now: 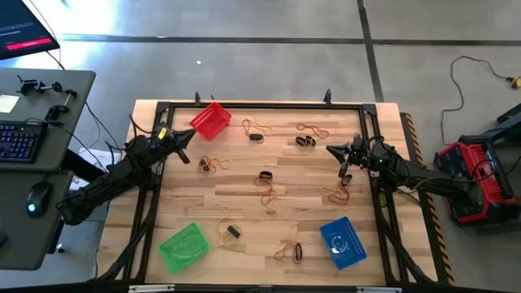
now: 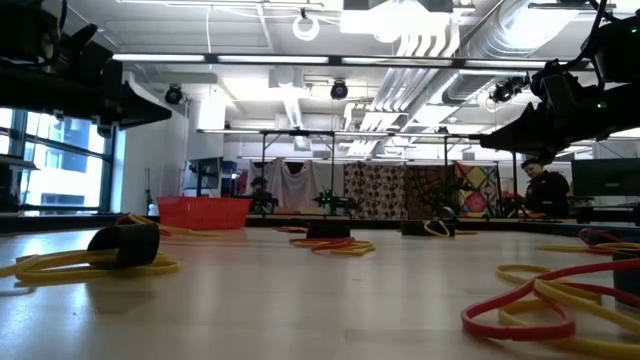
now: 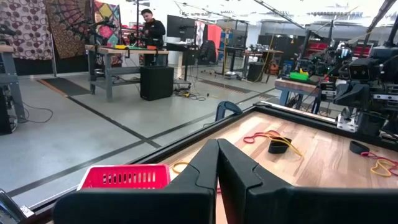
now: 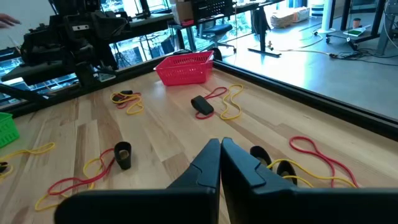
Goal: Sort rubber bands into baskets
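Red band (image 2: 520, 312) foremost; blue basket (image 1: 342, 241) overhead only

**Three baskets at the bench's edges, rubber bands loose between them**

The red basket (image 1: 211, 120) sits tilted at about eleven o'clock on the bench (image 1: 269, 216). The green basket (image 1: 184, 247) lies near seven o'clock, the blue basket (image 1: 342, 242) near five o'clock with nothing inside. Rubber bands (image 1: 265, 187) lie scattered in small clusters across the middle: thin tan-yellow and reddish-orange loops, tangled flat, with thicker black ones among them. One cluster lies at twelve o'clock (image 1: 306, 135), another at six (image 1: 290, 249).
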`<action>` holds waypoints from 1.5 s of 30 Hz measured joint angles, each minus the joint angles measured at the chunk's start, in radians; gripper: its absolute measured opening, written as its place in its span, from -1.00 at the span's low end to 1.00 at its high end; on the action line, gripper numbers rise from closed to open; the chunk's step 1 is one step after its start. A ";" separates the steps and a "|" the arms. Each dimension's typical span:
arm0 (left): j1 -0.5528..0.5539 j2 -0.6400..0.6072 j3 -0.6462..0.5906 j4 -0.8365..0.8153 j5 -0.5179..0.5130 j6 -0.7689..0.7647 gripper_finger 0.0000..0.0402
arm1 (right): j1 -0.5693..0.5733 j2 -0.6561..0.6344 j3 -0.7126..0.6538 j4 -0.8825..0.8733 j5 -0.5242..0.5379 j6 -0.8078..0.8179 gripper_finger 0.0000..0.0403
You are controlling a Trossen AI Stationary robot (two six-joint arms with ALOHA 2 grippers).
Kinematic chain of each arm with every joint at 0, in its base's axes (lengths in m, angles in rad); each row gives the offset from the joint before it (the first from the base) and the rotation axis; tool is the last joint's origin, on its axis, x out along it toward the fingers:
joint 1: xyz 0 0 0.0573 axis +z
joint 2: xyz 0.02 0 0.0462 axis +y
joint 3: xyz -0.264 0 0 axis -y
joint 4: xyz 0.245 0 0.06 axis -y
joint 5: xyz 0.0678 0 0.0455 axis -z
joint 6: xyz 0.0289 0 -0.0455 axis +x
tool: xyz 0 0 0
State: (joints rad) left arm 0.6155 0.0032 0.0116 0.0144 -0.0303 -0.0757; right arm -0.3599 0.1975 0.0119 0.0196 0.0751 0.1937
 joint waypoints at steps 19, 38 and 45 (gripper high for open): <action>0.000 0.000 0.000 0.000 0.000 0.000 -1.00 | 0.000 0.000 0.000 0.000 0.000 0.000 -1.00; 0.000 0.000 0.000 0.000 0.000 0.000 -1.00 | 0.000 0.000 0.000 0.000 0.000 -0.402 -1.00; 0.000 0.000 0.000 0.000 0.000 0.000 -1.00 | 0.000 0.000 0.000 0.000 0.000 -0.290 -1.00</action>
State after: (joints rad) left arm 0.6151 0.0032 0.0117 0.0143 -0.0303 -0.0757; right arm -0.3599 0.1978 0.0116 0.0196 0.0753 -0.0961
